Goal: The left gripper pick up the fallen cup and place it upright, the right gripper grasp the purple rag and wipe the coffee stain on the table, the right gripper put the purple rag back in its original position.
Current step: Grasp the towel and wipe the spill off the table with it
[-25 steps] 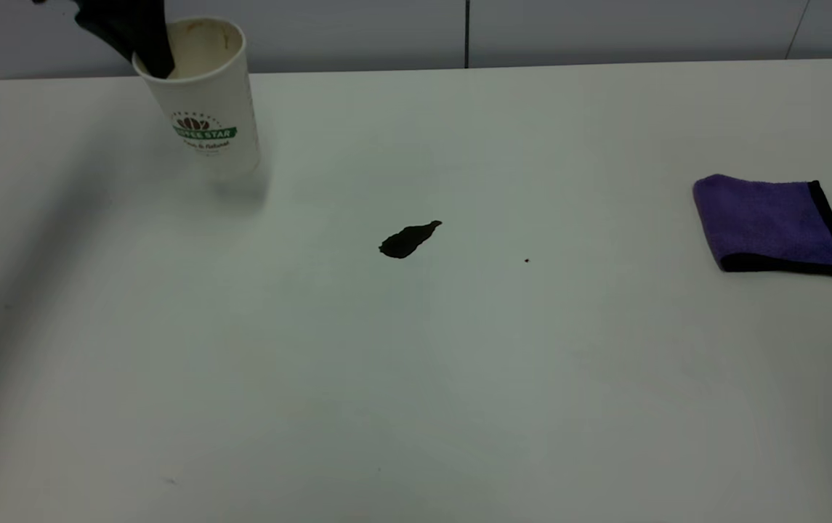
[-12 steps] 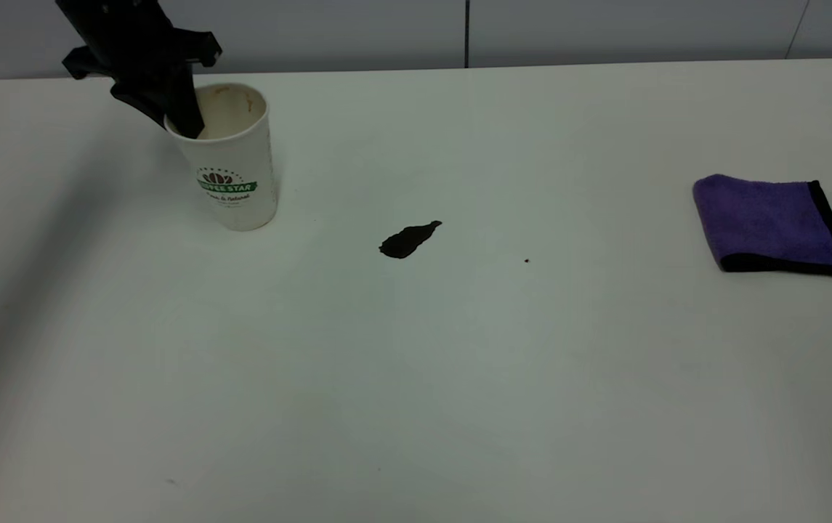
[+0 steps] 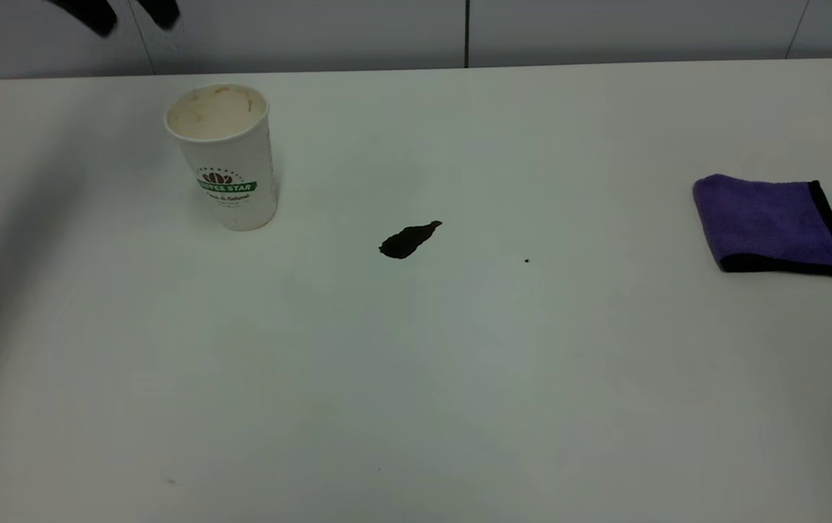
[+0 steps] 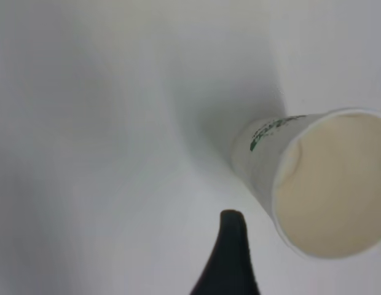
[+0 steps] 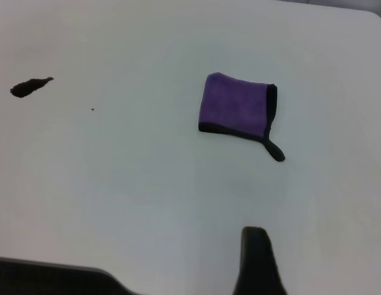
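The cup (image 3: 224, 160) stands upright on the table (image 3: 416, 378) at the far left, free of any grip. My left gripper (image 3: 127, 10) is open and empty, high above and behind the cup, with only its two tips in the exterior view. In the left wrist view the cup (image 4: 313, 184) is seen from above beside one of the fingers (image 4: 231, 258). The coffee stain (image 3: 408, 240) lies mid-table. The purple rag (image 3: 768, 221) lies flat at the right. The right wrist view shows the rag (image 5: 236, 107), the stain (image 5: 31, 86) and one of the right gripper's fingers (image 5: 258, 258), well above the table.
A tiny dark speck (image 3: 527, 260) sits between the stain and the rag. A grey wall runs behind the table's far edge. The right arm is outside the exterior view.
The left gripper set the cup down upright, let go of its rim and rose up and away. The stain and rag have not moved.
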